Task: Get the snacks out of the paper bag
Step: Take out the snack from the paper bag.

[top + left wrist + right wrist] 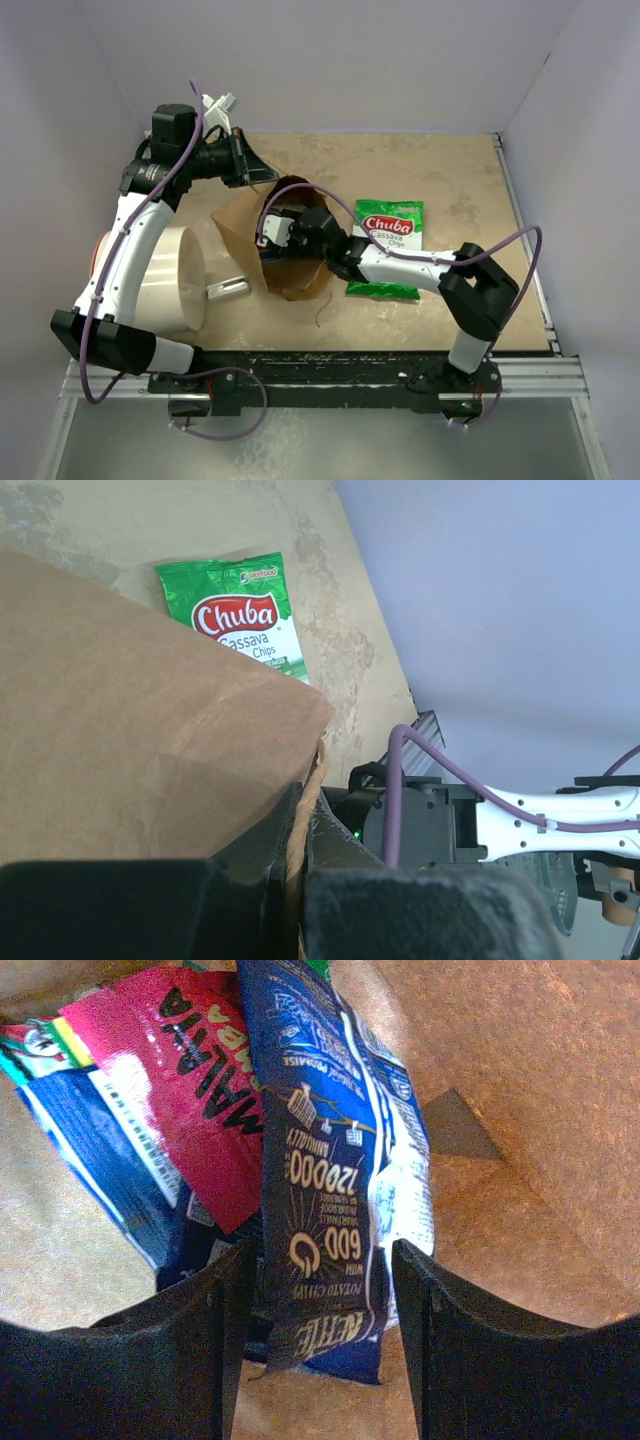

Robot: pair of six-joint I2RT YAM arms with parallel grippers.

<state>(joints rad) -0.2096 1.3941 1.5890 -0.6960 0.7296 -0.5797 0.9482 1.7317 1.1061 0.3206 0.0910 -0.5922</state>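
Jaws of your R gripper (320,1260) stand apart, deep inside the paper bag (520,1060), one finger each side of the blue pkt (340,1190). Near end of that pkt sits btwn the fingers. The finger at left of the wrist view looks to touch its edge, the other shows a sliver of gap, so it's not clamped yet.

Pkt's long axis runs straight ahead of the gripper, toward the bag's bottom, w/ its printed face toward the wrist cam. So the fingers bracket its width, not its thickness. My read: closing here crumples it sideways before it grips; watch for slip.

Red pkt (190,1100) lies just beside the blue one, partly under it, w/ a blue-and-white pkt (90,1140) beyond that. R arm is the only one inside the bag, so the pull is its job.

L gripper (300,820) is pinched shut on the bag's far rim, propping the mouth open. Green pkt (388,245) lies already out on the table (450,170), just beside the bag on the R arm's side.
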